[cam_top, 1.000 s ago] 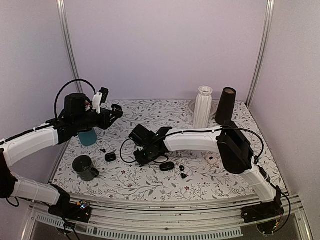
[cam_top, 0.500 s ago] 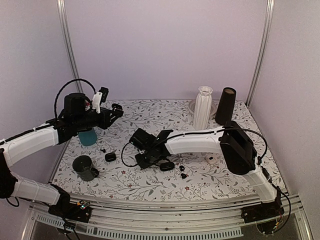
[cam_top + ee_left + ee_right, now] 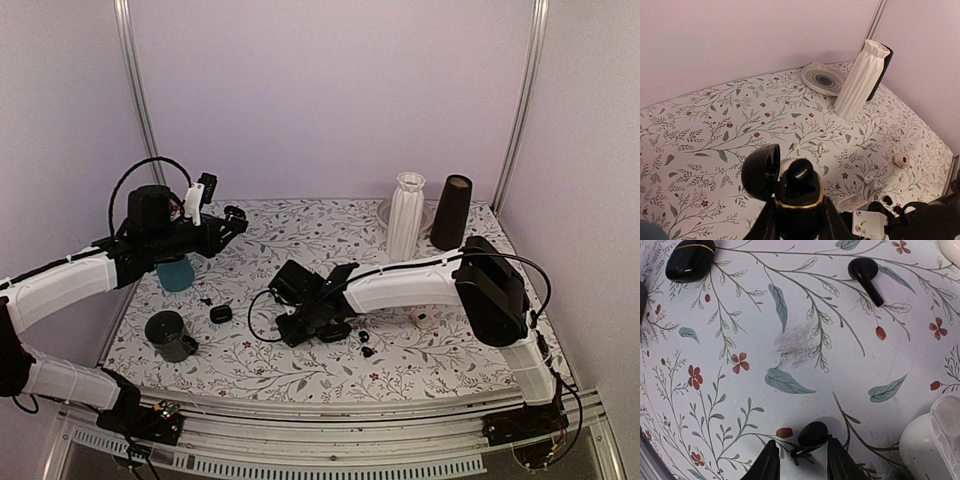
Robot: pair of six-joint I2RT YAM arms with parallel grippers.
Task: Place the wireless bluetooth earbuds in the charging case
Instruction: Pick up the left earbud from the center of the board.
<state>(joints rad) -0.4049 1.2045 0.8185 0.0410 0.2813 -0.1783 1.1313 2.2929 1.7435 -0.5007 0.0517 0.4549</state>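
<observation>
Position check, right wrist view: black earbud [image 3: 813, 434] lies on the table [image 3: 790, 345] inside the fingers of the right hand [image 3: 799, 460], at 12 o'clock from their midpoint and closer to the right-side finger. Its short stem points toward 7 o'clock, slantwise across the gap. The hand is part open, astride the bud; no clamp seen. The second earbud [image 3: 866, 274], stemmed, lies well apart at 1 o'clock.

Top view: left hand [image 3: 228, 222], clenched on the open charging case [image 3: 799, 187], hangs above the table at 10 o'clock from the right hand, well apart.

Judgement: right arm is nearer; close, lift, carry toward 10 o'clock.
</observation>
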